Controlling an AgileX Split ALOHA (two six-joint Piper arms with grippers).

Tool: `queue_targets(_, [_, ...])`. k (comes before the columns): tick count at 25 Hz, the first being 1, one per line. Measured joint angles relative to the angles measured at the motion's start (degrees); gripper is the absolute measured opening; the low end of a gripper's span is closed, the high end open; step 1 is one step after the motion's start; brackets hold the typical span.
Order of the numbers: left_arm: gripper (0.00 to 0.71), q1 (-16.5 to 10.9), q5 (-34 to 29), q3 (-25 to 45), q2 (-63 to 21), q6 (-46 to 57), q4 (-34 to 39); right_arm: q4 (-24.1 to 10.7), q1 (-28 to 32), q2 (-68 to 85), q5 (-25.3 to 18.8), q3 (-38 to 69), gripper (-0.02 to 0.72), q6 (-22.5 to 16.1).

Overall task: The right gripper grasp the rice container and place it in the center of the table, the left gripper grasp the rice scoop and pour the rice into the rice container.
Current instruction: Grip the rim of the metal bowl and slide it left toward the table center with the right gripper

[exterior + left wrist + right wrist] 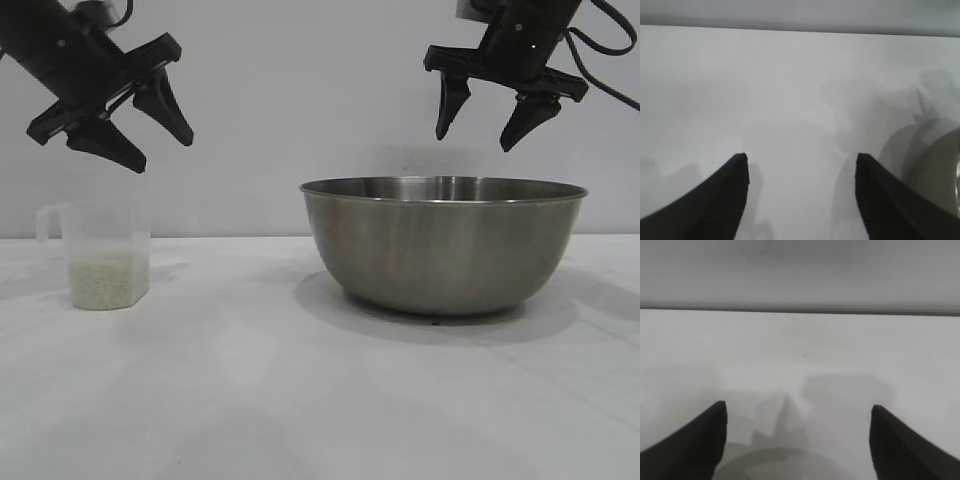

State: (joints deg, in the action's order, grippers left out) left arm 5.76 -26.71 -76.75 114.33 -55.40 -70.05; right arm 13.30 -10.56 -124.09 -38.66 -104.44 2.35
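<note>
Hovering above the rice container [443, 243], the right gripper [490, 122] spreads its fingers wide and empty, likely lining up on the thin rolled rim. The brushed steel bowl sits on the table [300, 400], right of centre. Well left of it stands the rice scoop [100, 255], clear plastic, rice [101, 280] low inside; the left gripper [150, 135] hangs above, parted, empty.

No text, label, brand, number or sign can be read anywhere.
</note>
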Motion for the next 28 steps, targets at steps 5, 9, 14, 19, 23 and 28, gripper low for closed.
queue_targets(5, [0.398, 0.0, 0.0, 0.0, 0.0, 0.0, 0.0, 0.0, 0.0, 0.0, 0.0, 0.0, 0.540, 0.0])
queue_targets(9, [0.398, 0.0, 0.0, 0.0, 0.0, 0.0, 0.0, 0.0, 0.0, 0.0, 0.0, 0.0, 0.540, 0.0])
queue_targets(14, [0.398, 0.0, -0.1, 0.0, 0.0, 0.0, 0.0, -3.0, 0.0, 0.6, -1.1, 0.0, 0.540, 0.0])
queue_targets(19, [0.398, 0.0, -0.8, 0.0, 0.0, 0.0, 0.0, -6.0, 0.0, 5.8, -7.5, 0.0, 0.540, 0.0])
queue_targets(23, [0.398, 0.0, -1.3, 0.0, 0.0, 0.0, 0.0, -7.9, 0.0, 9.3, -18.1, 0.0, 0.540, 0.0])
queue_targets(28, [0.398, 0.0, -1.6, 0.0, 0.0, 0.0, 0.0, -8.6, 0.0, 9.6, -29.1, 0.0, 0.540, 0.0])
